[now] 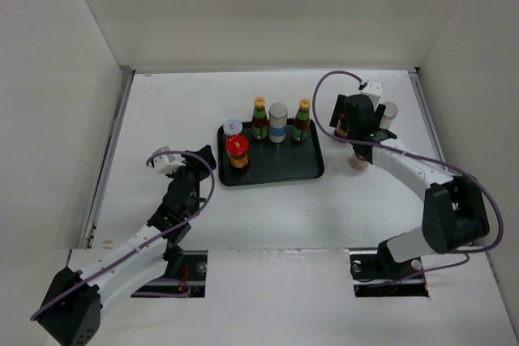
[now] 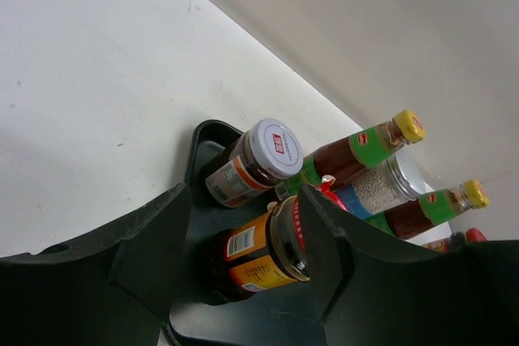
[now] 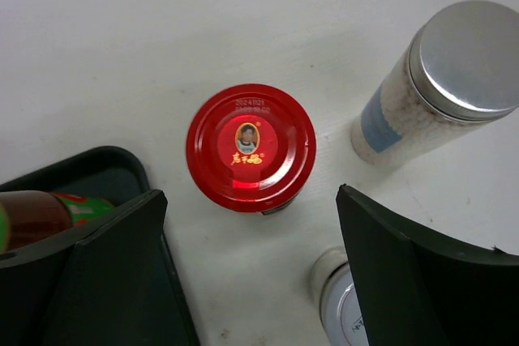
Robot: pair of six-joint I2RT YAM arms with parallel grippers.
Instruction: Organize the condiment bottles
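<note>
White walls close in a white table [image 1: 162, 119]. From above you see a black tray [image 1: 284, 170] at its middle, carrying two yellow-capped sauce bottles [image 1: 259, 117] with a grey-capped jar [image 1: 278, 121] between them at the back. A white-lidded jar [image 1: 233, 128] and a red-lidded jar [image 1: 238, 151] stand at the left end. Your left gripper [image 1: 203, 161] sits just beside the tray's left edge. Your right gripper [image 1: 353, 126] hangs right of the tray, near a grey-capped shaker [image 1: 388, 113] and a small white-capped jar [image 1: 358, 164], both on the bare table.

In the left wrist view, the left gripper [image 2: 243, 192] has its fingers [image 2: 146, 257] about half open, and you hold nothing. The red-lidded jar [image 2: 259, 253] shows in the gap between them, inside the tray [image 2: 203, 139]. You cannot tell whether either finger touches it. Behind it stand the white-lidded jar [image 2: 251, 160], the sauce bottles [image 2: 357, 151] and the grey-capped jar [image 2: 381, 188].

In the right wrist view, the right gripper [image 3: 251, 196] is wide open, with fingers [image 3: 405, 257] set well apart on either side of a second red-lidded jar [image 3: 250, 147]. Neither finger touches its lid. That jar stands on the table just beside the tray's corner [image 3: 81, 168]. The shaker [image 3: 454, 70] is to its upper right and the small white-capped jar [image 3: 345, 297] lies below, close against the right finger
</note>
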